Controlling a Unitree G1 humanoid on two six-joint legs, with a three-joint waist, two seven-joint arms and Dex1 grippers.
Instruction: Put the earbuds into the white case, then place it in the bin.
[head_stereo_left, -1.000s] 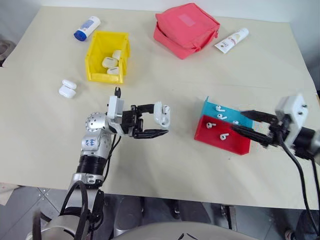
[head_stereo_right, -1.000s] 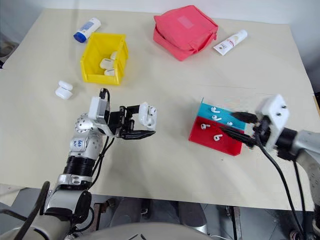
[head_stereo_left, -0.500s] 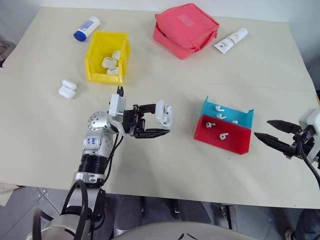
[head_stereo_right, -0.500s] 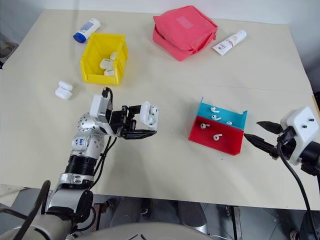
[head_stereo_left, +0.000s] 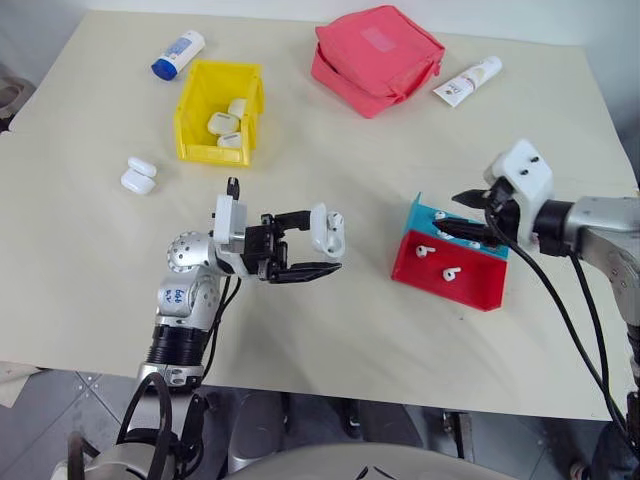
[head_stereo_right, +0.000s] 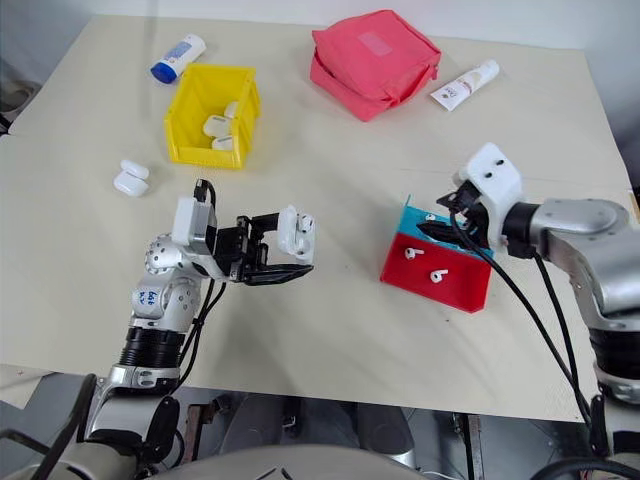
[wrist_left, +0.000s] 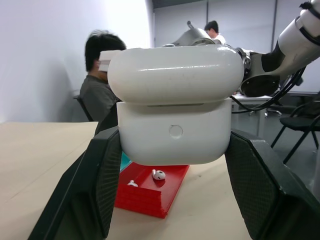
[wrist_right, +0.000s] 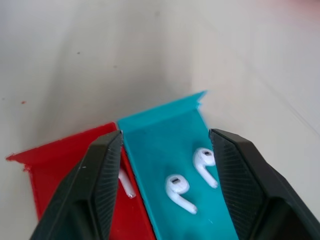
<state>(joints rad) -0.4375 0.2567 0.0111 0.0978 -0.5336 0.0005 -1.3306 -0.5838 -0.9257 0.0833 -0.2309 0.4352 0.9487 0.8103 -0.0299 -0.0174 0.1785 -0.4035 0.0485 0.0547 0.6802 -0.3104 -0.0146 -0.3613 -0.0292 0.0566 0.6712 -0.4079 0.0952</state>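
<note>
My left gripper (head_stereo_left: 322, 243) is shut on the white case (head_stereo_left: 327, 230) and holds it above the table's middle with its lid hinged open. In the left wrist view the case (wrist_left: 175, 110) sits between both fingers. My right gripper (head_stereo_left: 455, 215) is open and hangs just over the teal tray (head_stereo_left: 480, 238). Two earbuds (wrist_right: 177, 190) lie in the teal tray between its fingers. More earbuds (head_stereo_left: 449, 271) lie in the red tray (head_stereo_left: 470, 288). The yellow bin (head_stereo_left: 192, 105) stands at the far left with several white cases inside.
A spare white case (head_stereo_left: 137, 175) lies on the table left of the bin. At the back are a red pouch (head_stereo_left: 375, 45), a blue-capped bottle (head_stereo_left: 177, 53) and a white tube (head_stereo_left: 467, 80). People sit beyond the table in the left wrist view.
My right gripper was over the trays, pulled back to the table's right edge, and has now swung in over the teal tray. The left gripper still holds the case in place.
</note>
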